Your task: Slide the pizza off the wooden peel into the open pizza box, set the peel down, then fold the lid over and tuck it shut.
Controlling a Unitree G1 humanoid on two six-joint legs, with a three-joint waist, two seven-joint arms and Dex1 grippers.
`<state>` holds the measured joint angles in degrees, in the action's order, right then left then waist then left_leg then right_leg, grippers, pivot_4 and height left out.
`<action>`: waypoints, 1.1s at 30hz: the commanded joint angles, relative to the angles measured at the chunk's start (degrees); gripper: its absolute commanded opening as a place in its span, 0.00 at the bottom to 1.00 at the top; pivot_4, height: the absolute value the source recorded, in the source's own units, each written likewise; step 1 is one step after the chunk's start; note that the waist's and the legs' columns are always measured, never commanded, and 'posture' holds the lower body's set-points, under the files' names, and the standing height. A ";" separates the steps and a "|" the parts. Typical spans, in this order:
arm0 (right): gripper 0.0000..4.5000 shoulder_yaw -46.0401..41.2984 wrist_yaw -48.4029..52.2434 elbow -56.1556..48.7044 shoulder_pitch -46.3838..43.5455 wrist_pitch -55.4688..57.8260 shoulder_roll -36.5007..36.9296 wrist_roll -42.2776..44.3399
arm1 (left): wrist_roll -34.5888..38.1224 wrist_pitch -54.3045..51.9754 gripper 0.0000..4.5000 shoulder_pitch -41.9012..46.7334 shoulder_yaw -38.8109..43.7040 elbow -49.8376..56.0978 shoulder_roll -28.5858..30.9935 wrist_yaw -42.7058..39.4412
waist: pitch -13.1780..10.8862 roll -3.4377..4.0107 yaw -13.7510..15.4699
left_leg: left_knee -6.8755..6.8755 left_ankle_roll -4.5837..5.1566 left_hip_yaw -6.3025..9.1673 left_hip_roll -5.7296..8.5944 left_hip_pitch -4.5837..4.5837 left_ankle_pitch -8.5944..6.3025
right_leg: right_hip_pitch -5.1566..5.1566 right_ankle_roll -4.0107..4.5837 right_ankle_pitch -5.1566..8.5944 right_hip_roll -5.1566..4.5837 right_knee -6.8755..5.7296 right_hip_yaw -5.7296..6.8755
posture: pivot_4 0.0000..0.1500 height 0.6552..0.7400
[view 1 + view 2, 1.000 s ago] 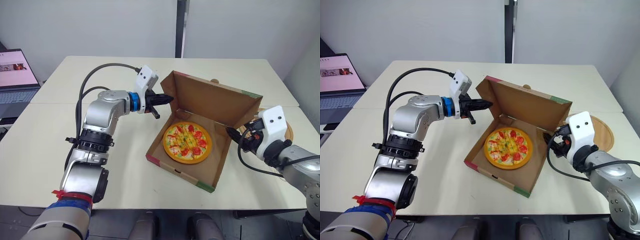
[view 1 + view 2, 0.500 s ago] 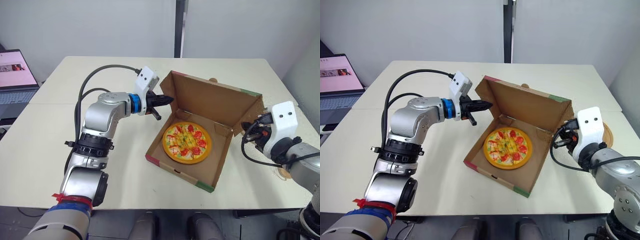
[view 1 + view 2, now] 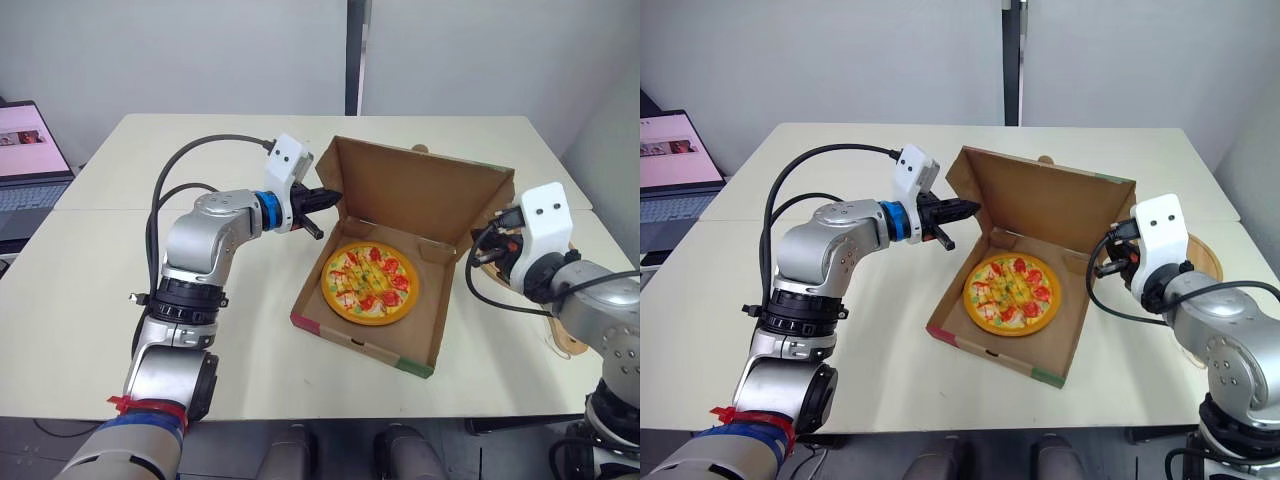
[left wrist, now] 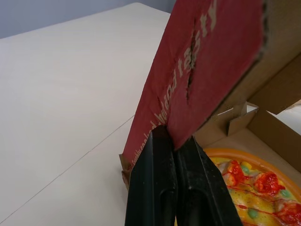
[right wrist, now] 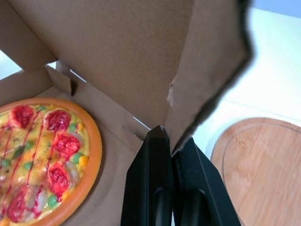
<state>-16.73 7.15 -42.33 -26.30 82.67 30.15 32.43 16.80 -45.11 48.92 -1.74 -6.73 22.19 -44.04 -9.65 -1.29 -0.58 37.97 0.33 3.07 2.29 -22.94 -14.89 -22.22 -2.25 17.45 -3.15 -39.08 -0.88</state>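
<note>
The pizza (image 3: 369, 282) lies in the cardboard box (image 3: 402, 340) at mid-table. The lid (image 3: 420, 195) stands raised behind it, brown inside and red outside. My left gripper (image 4: 175, 141) is shut, pinching the lid's left side flap (image 4: 207, 70); from the head it sits at the lid's left edge (image 3: 330, 197). My right gripper (image 5: 171, 141) is shut on the tip of the lid's right side flap (image 5: 207, 70). The round wooden peel (image 3: 1202, 258) lies flat on the table to the right of the box, behind my right arm.
A laptop (image 3: 30, 160) with its screen lit sits at the far left edge. Bare table (image 3: 200, 130) stretches behind and to the left of the box. The box's front edge is near the table's front edge.
My right gripper moved a little sideways to the lid's right flap and went from open to shut. The left gripper kept its hold.
</note>
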 commanded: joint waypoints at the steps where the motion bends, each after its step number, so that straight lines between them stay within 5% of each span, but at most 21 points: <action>1: 0.00 0.60 1.55 -1.07 -1.90 -1.66 -0.45 0.49 | 2.46 -1.08 0.00 -0.14 0.35 4.05 -0.81 0.21 | 0.00 0.00 0.07 | 0.00 0.00 0.00 0.00 -0.01 0.00 | 0.00 0.00 0.00 0.00 0.01 0.00 | 1.00 0.90; 15: 0.00 2.00 -1.13 -13.01 7.44 -0.24 -8.93 -0.20 | 7.51 -8.42 0.00 -8.56 4.04 14.02 1.69 1.66 | 0.02 0.03 -0.09 | -0.03 -0.01 -0.01 -0.02 0.02 0.00 | -0.03 0.00 0.00 0.00 0.00 -0.04 | 1.00 0.90; 28: 0.00 8.66 -1.04 -14.61 23.72 -17.13 -10.57 -6.26 | 9.86 -9.05 0.00 -20.07 4.54 21.35 1.45 6.51 | 0.04 0.05 -0.33 | -0.07 -0.02 0.01 -0.03 0.11 0.00 | 0.04 0.00 0.00 0.00 0.01 -0.03 | 1.00 0.90; 33: 0.37 10.79 1.12 -14.46 29.04 -23.76 -9.28 -7.35 | 9.39 -7.08 0.00 -21.81 4.90 20.75 2.04 7.44 | 0.04 0.05 -0.31 | -0.06 -0.02 0.02 -0.03 0.10 0.00 | 0.05 0.00 0.00 0.00 0.02 -0.01 | 1.00 0.90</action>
<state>-6.90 6.86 -55.90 1.96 61.41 20.23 25.56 25.90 -54.17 27.15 2.70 12.81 23.76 -36.78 -9.61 -1.23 -0.88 37.92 0.31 3.09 2.26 -22.84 -14.88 -22.15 -2.25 17.45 -3.15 -39.06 -0.89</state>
